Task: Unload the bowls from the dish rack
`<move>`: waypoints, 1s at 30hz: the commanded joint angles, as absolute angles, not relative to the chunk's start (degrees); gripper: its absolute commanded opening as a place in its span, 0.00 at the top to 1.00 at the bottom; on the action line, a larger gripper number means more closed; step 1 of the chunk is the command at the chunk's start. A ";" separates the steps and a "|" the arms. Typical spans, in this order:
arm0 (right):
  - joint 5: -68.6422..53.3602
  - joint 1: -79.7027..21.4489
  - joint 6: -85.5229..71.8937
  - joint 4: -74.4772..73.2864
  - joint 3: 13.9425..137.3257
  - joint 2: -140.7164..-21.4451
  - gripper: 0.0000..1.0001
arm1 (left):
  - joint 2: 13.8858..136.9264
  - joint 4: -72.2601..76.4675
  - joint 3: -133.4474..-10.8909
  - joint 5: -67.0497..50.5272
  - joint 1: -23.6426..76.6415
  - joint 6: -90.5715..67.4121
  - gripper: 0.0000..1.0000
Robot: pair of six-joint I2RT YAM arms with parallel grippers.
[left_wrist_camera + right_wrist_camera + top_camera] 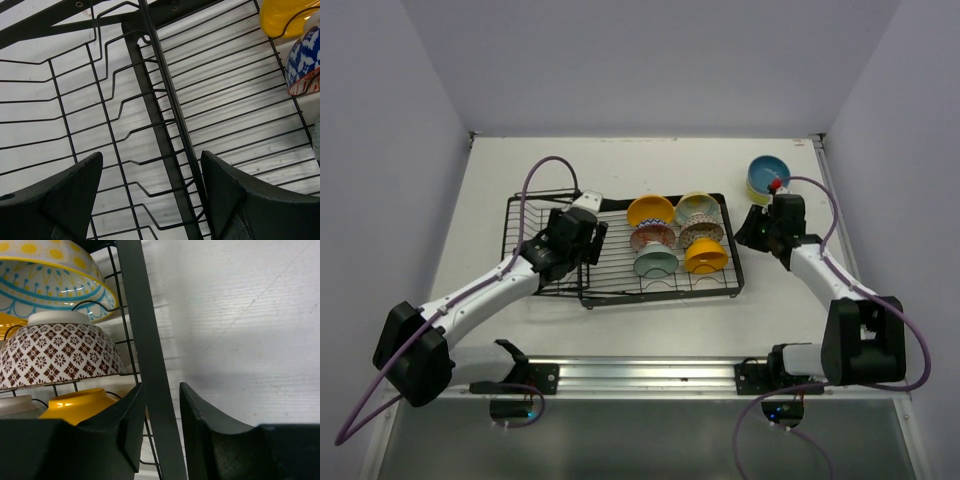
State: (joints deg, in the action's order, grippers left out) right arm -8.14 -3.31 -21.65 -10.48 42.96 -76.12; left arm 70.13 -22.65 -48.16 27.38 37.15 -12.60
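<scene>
The black wire dish rack (542, 212) lies mid-table. Several bowls sit upside down in its right section: orange-yellow (650, 210), light blue patterned (697, 207), red-brown patterned (653, 236), pale teal (656, 263). My left gripper (588, 232) hovers open over the bar (165, 125) joining the rack's two sections, one finger on each side of it and nothing gripped. My right gripper (757, 228) is closing on the rack's right edge bar (140, 315), next to a red-brown patterned bowl (55, 357) and a yellow bowl (80, 405).
A blue bowl (769, 166) rests in a yellow-green one (757, 191) on the table at the back right, just beyond my right gripper. White walls close in the table on the left, back and right. A blue patterned bowl (305, 62) shows at the left wrist view's edge.
</scene>
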 commanded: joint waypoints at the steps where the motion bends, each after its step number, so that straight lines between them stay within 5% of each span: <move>1: -11.69 -3.87 -22.06 -9.05 40.87 -76.29 0.63 | 71.01 -23.82 -50.98 29.79 37.00 -14.76 0.19; 8: -11.60 -4.04 -22.06 -8.70 40.78 -74.80 0.65 | 74.17 -24.69 -52.55 32.78 36.83 -15.99 0.41; 17: -13.01 -4.57 -22.50 -7.39 41.66 -78.13 0.82 | 81.47 -27.86 -58.18 33.49 32.88 -17.05 0.45; 30: -10.90 -13.44 -26.62 -5.98 50.88 -87.35 0.85 | 89.38 -30.15 -71.98 38.22 26.20 -15.56 0.44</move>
